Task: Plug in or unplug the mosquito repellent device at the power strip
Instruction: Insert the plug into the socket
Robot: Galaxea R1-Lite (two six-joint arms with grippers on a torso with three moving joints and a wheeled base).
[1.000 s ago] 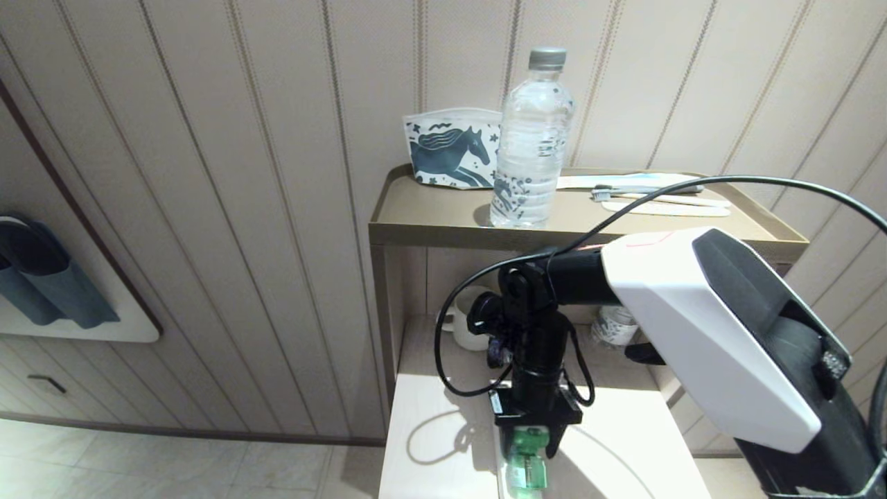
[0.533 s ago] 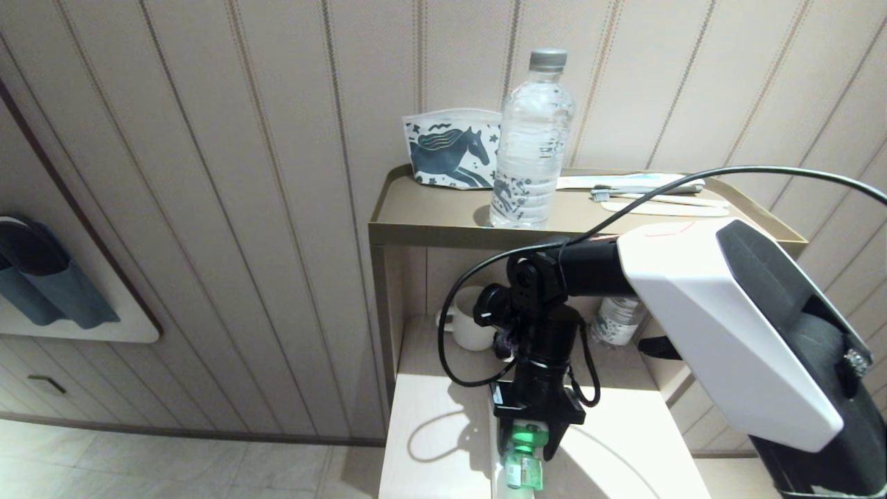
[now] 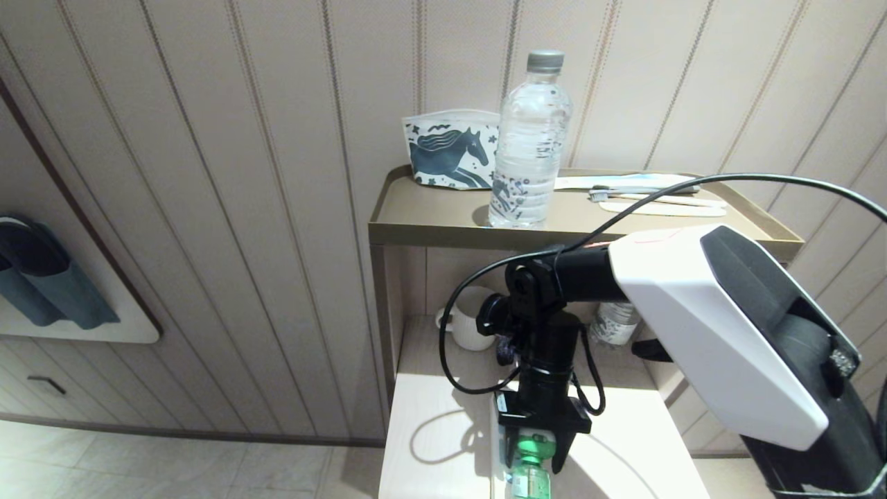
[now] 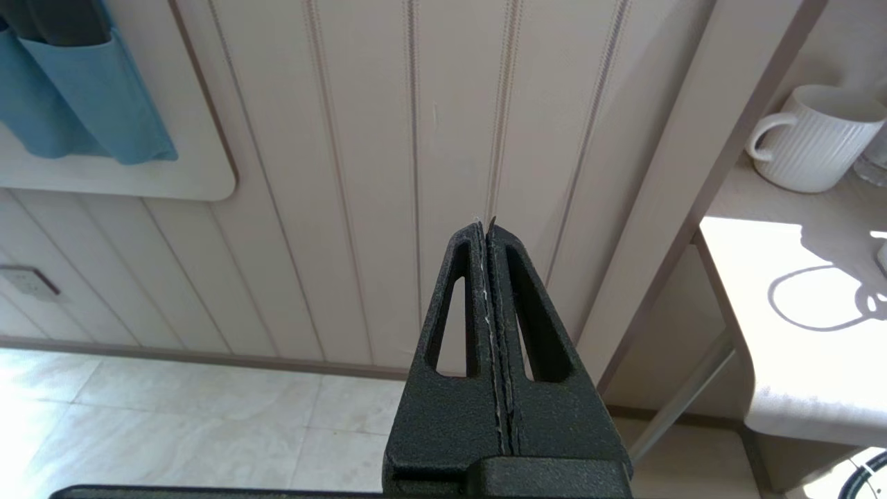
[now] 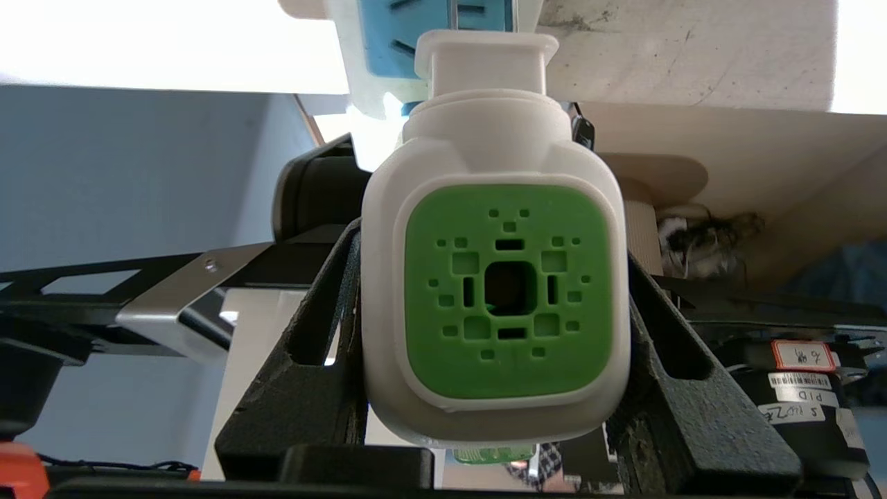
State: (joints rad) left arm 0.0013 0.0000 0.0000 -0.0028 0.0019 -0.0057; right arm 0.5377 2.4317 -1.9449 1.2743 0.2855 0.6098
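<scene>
Reaching down over the lower shelf's front edge (image 3: 429,443), the right gripper (image 3: 537,450) is clamping the device (image 3: 530,471), which is tipping more upright than a second ago. Hanging off the shelf's left, the left gripper (image 4: 488,235) is sitting pressed together. Showing from the right wrist, the device's (image 5: 495,291) plug is meeting the strip's (image 5: 416,34) blue socket, probably plugging in.

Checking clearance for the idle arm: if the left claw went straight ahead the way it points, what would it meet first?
The left claw, shut and holding nothing, points at the striped wall panelling. Nothing shows between them, so the panelling would probably come first; the depth is unclear.
</scene>
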